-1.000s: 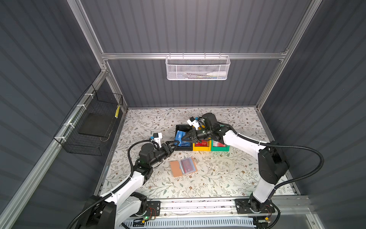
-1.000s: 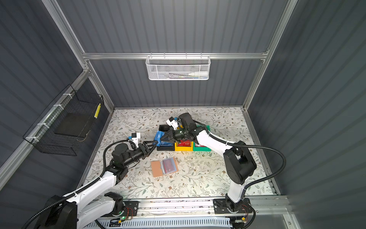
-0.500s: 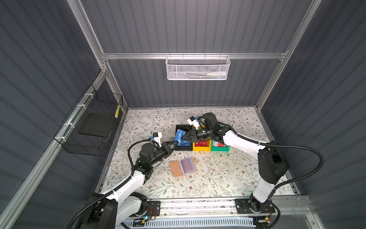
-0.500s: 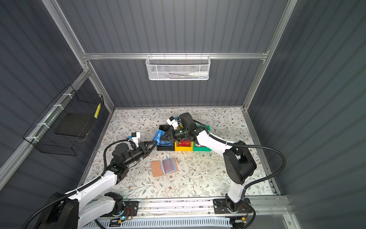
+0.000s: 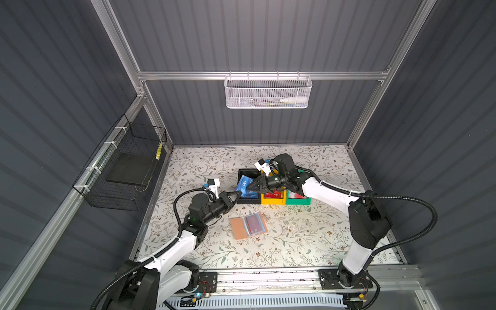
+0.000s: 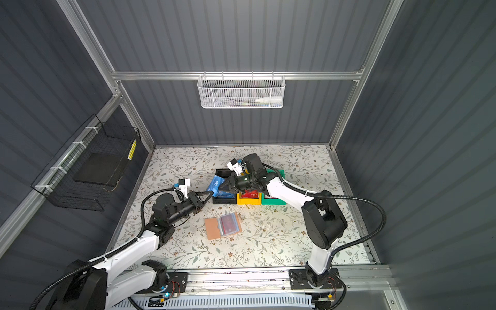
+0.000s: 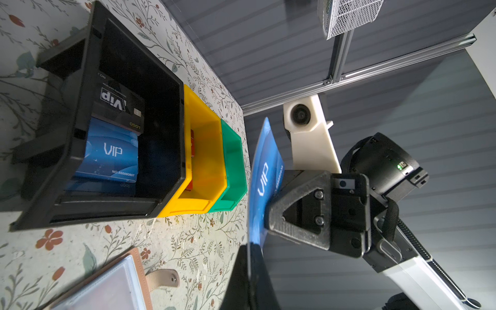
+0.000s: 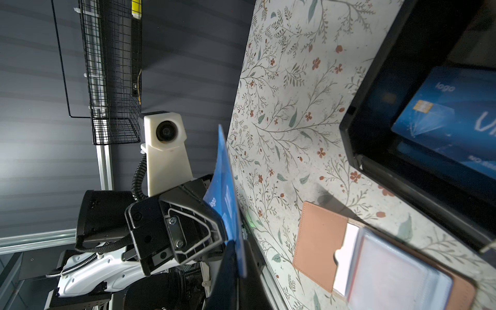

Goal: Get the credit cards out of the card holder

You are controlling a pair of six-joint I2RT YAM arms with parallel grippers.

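This is a robotics lab test cell: a floral-print tabletop (image 5: 308, 241) is boxed in on three sides by dark grey ribbed wall panels (image 5: 255, 35) set in a bare aluminium frame (image 5: 263, 76). Along the tabletop's near edge runs a metal rail (image 5: 268, 279) with exposed wiring, carrying the left arm (image 5: 171, 252) and the right arm (image 5: 330, 194). A white mesh basket (image 5: 267, 92) hangs behind the tabletop, and a black wire basket (image 5: 120, 166) hangs to its left.

top views overhead; wrists close, share blue card (image 7: 264, 171)
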